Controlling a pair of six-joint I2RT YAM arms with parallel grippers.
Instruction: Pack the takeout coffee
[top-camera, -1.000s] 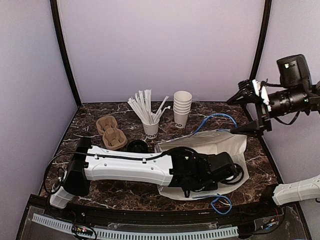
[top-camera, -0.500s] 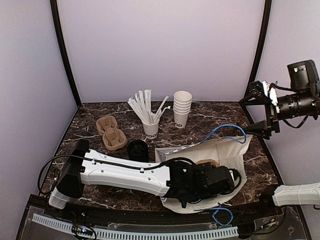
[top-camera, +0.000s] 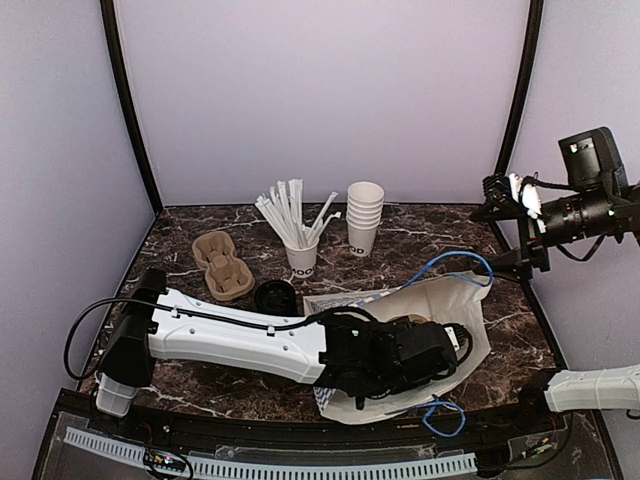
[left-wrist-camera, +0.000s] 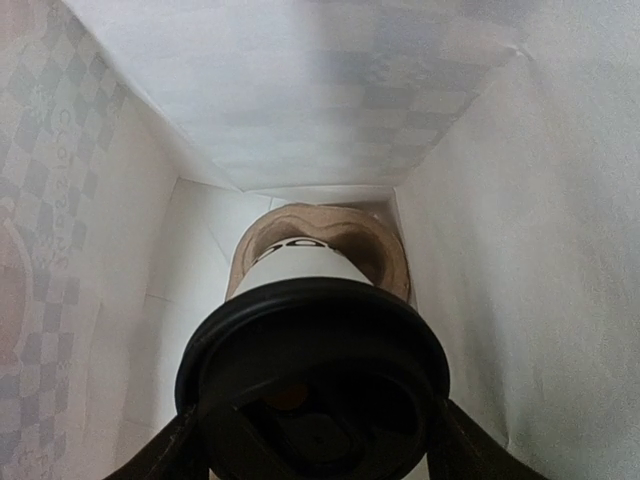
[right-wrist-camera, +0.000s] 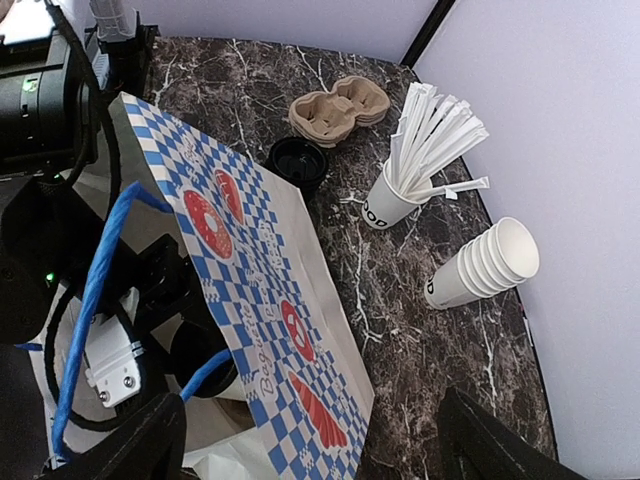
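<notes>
The takeout coffee, a white paper cup (left-wrist-camera: 300, 265) with dark lettering and a black lid (left-wrist-camera: 312, 350), is inside the white paper bag (top-camera: 455, 300). My left gripper (left-wrist-camera: 315, 425) is shut on it, fingers on both sides of the lid. Its base is at a brown carrier (left-wrist-camera: 385, 250) on the bag's floor. In the top view my left wrist (top-camera: 400, 352) hides the cup. In the right wrist view the lid (right-wrist-camera: 198, 355) shows in the bag's mouth. My right gripper (top-camera: 492, 235) is open, high at the right, with the bag's blue handle (top-camera: 452, 262) running to its lower finger.
A loose black lid (top-camera: 274, 294) lies left of the bag. Behind it are spare brown carriers (top-camera: 222, 265), a cup of white straws (top-camera: 301, 258) and a stack of white cups (top-camera: 364, 218). The bag's checked side (right-wrist-camera: 260, 290) faces them. Walls enclose the table.
The bag has stayed open, lifted by its blue handle. My left gripper has stayed inside it with the cup. My right gripper shifted slightly.
</notes>
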